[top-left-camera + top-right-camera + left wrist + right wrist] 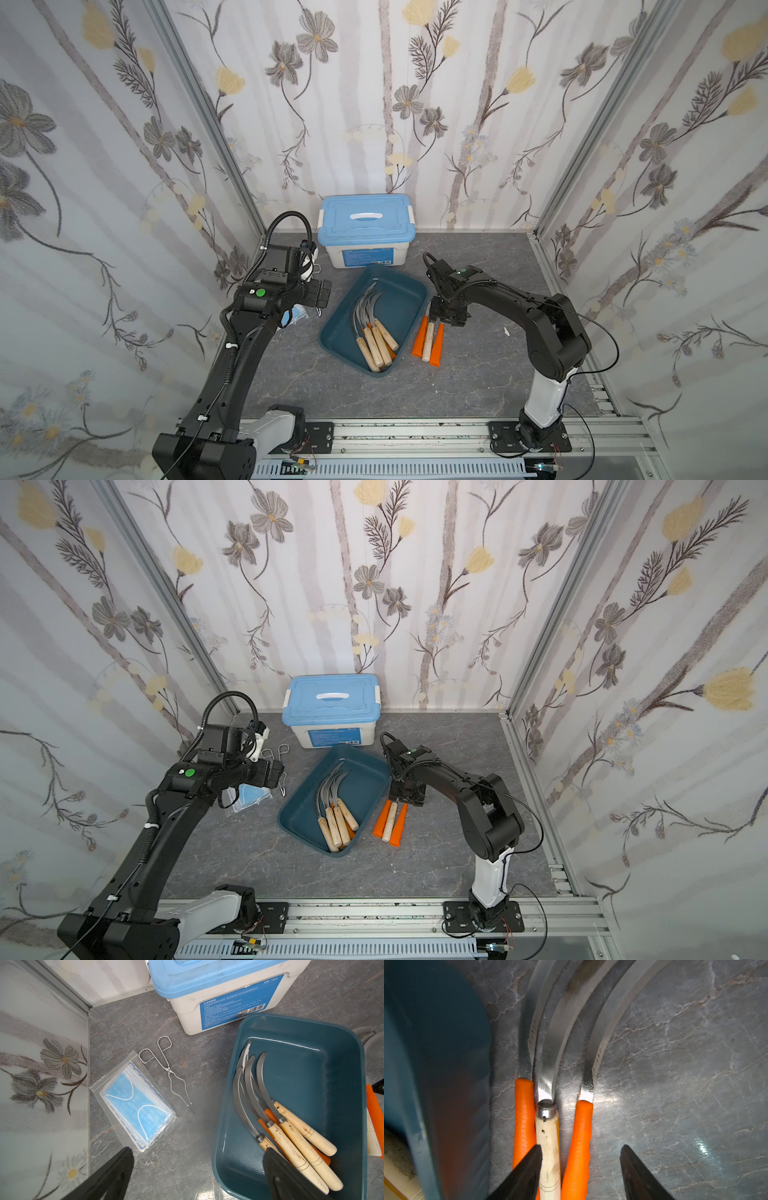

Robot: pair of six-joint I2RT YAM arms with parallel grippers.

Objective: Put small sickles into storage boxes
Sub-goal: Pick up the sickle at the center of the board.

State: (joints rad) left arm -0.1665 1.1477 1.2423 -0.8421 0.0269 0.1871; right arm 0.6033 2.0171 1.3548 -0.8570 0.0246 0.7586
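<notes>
Black fingers (527, 1167) of the right gripper (580, 1149) rise from the bottom edge of the right wrist view. They stand about half apart and grip nothing. Between them lie the wooden-handled sickle (548, 1142) and one orange-handled sickle (582, 1130). A second orange-handled sickle (524, 1122) sits at the left-hand finger's outer side. All three handles run side by side from the bottom towards the top of that frame, flat on the table (675, 1084). Their blades curve to the upper right, so the jaws would close squarely across the handles.

The teal tray (436, 1064) fills the left of that frame, just beside them. In a top view it holds a bundle of sickles (374, 328). The left gripper (197, 1149) hangs wide open and empty on the tray's far, left side, so the right arm is plainly nearer.
</notes>
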